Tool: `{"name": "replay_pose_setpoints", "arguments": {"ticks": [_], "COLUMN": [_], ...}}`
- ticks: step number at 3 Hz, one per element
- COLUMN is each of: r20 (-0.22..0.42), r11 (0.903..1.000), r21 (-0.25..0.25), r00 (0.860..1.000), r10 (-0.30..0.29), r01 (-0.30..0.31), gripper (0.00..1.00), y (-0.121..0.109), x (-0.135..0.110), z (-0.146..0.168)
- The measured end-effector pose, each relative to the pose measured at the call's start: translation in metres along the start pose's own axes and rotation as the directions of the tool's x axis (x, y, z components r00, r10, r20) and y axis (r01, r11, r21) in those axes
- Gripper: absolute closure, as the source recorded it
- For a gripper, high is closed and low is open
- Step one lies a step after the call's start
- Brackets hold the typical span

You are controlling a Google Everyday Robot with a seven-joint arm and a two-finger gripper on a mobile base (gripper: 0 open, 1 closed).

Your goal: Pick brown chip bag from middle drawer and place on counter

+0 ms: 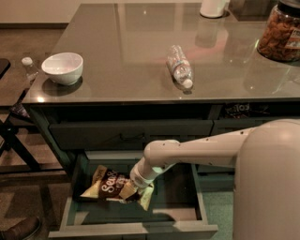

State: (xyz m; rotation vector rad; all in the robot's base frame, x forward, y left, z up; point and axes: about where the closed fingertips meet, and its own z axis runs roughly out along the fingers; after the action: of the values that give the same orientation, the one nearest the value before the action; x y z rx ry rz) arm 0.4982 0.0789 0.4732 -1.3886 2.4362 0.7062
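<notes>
The brown chip bag [108,185], dark with pale yellow-green corners and white script, lies in the open middle drawer [136,228] at its left half. My gripper [130,189] reaches down into the drawer from the right on a white arm [187,152] and sits on the bag's right part, covering its middle. The bag's right corner [146,199] sticks out below the gripper. The glossy grey-brown counter [126,51] lies above the drawer.
On the counter are a white bowl [62,67] at the left, a clear plastic bottle [179,65] lying on its side, a snack jar [280,33] at the far right and a white container [213,8] at the back. A shut drawer [131,135] sits above the open one. My white body [269,183] fills the lower right. A shoe [18,228] is on the floor at the lower left.
</notes>
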Motion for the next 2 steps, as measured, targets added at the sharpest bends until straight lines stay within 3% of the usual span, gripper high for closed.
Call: {"name": "replay_pose_setpoints", "arguments": {"ticks": [1,2], "r20": [-0.033,-0.027], "r11": [0.9975,0.9924], "r21": [0.037,0.098], "r00": [0.998,0.997], "r10": [0.062,0.077], "r01": [-0.061,-0.074], "gripper": [1.00,1.00], "y": [0.013,0.027], "x": [0.016,0.020], "z": [-0.037,-0.086]}}
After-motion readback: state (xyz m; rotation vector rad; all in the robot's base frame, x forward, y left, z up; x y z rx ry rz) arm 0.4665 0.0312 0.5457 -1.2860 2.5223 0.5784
